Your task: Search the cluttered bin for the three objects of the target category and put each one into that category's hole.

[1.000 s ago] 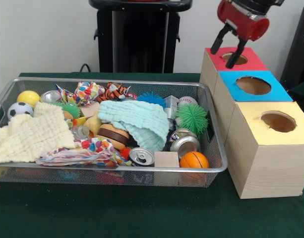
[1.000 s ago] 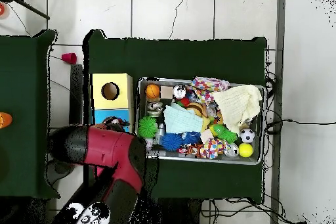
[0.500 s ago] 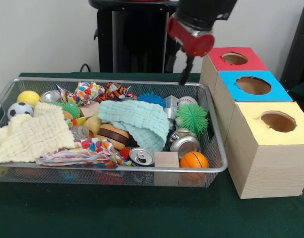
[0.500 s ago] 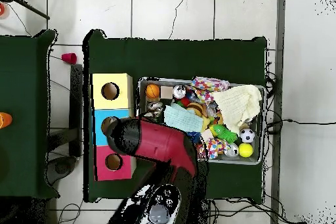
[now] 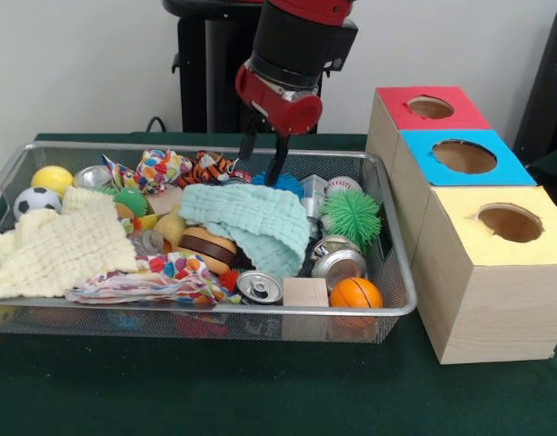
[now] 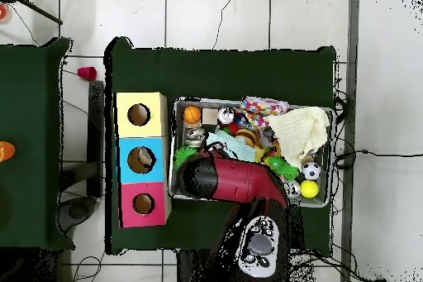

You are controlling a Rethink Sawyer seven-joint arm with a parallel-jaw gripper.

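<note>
Front view | claw [image 5: 263, 160] open, empty (over bin's far side) | blue spiky ball [image 5: 280, 183] just below it

In the front view, the wire bin [image 5: 392, 272] sits on the bench [image 5: 260, 391], with three boxes [image 5: 482, 245] in a row at its right. Inside the bin, a cloth [image 5: 51, 250] lies left, a towel [image 5: 255, 222] in the middle, and cans [image 5: 337, 263] beside a ball [image 5: 355, 293] at the near right corner. The hand [image 5: 263, 163] hangs over the bin's far middle.
</note>
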